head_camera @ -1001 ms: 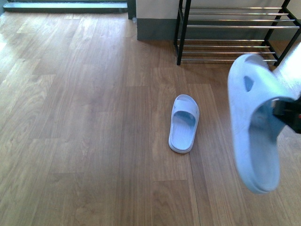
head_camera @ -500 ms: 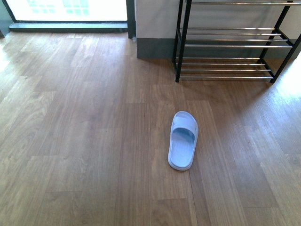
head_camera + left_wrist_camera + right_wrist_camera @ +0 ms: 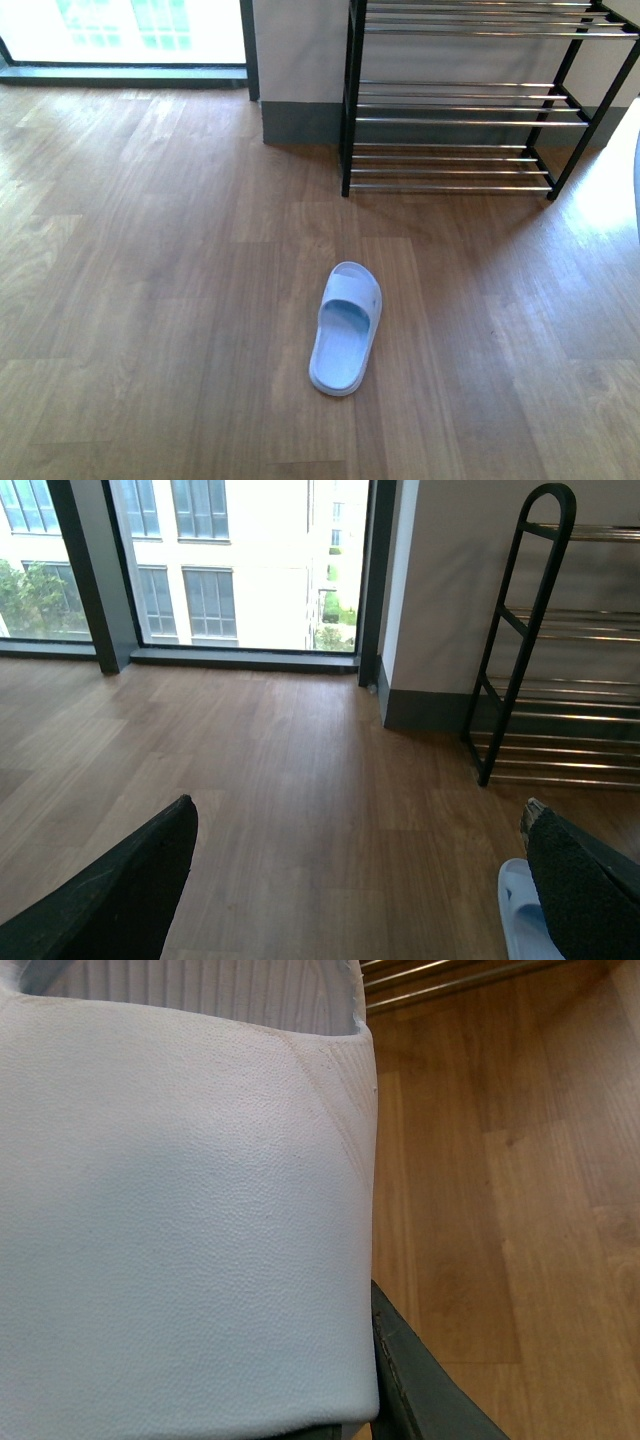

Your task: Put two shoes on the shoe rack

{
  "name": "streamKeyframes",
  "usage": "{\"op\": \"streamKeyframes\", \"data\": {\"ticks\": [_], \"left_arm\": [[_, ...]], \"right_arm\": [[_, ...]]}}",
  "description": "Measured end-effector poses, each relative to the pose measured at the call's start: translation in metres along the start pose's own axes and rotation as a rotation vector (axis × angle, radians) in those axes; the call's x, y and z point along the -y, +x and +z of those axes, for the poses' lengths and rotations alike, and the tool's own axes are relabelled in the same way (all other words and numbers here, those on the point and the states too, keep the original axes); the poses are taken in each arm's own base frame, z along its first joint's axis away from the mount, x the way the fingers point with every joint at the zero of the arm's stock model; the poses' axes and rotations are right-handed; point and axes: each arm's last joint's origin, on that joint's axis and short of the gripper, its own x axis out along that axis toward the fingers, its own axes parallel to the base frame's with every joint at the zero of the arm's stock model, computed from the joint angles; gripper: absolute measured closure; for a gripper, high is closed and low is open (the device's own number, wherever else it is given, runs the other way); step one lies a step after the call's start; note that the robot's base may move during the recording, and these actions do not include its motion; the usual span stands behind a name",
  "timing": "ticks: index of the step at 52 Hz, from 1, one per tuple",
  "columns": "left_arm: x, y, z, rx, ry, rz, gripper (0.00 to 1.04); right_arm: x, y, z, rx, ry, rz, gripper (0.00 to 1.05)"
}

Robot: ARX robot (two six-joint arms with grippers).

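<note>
While one pale blue moulded slide sandal [image 3: 345, 330] lies flat on the brown wood-plank floor [image 3: 150, 300], toe end toward the far wall and heel toward me, I hold its twin clear of the boards. My right gripper [image 3: 400, 1375] is clamped on the second pale blue slide sandal [image 3: 180, 1210]. Its pebbled surface fills most of the right wrist view and sits hard against the one dark finger that shows there. A thin sliver of pale blue cuts the right edge of the front view. Past the held sandal, chrome bars and floor planks can be seen.

My left gripper [image 3: 358, 815] hangs above the floor with its jaws spread wide, only bare boards showing between the two dark fingers. A rounded end of pale blue sandal shows on the floor just beside one of those fingers.

The tall black metal-framed shoe rack with chrome bar shelves [image 3: 450, 110] stands at the far right, backed against a pale wall with a grey skirting [image 3: 300, 122]. The sandal on the floor lies well apart from it, nearer to me and about level with the rack's left post. At the far left a large dark-framed window [image 3: 240, 560] reaches down to the floor, bright with daylight, with buildings and trees beyond the glass.
</note>
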Motion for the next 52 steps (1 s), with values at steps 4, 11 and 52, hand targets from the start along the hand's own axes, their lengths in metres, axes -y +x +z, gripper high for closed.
{"op": "streamKeyframes", "data": {"ticks": [4, 11, 52], "left_arm": [[0.0000, 0.0000, 0.0000, 0.000, 0.000, 0.000, 0.09], [0.0000, 0.0000, 0.0000, 0.000, 0.000, 0.000, 0.09], [0.0001, 0.0000, 0.0000, 0.000, 0.000, -0.003, 0.09]], "right_arm": [[-0.0001, -0.0001, 0.0002, 0.001, 0.000, 0.000, 1.03], [0.0000, 0.0000, 0.0000, 0.000, 0.000, 0.000, 1.03], [0.0009, 0.0003, 0.0000, -0.001, 0.003, -0.008, 1.03]]}}
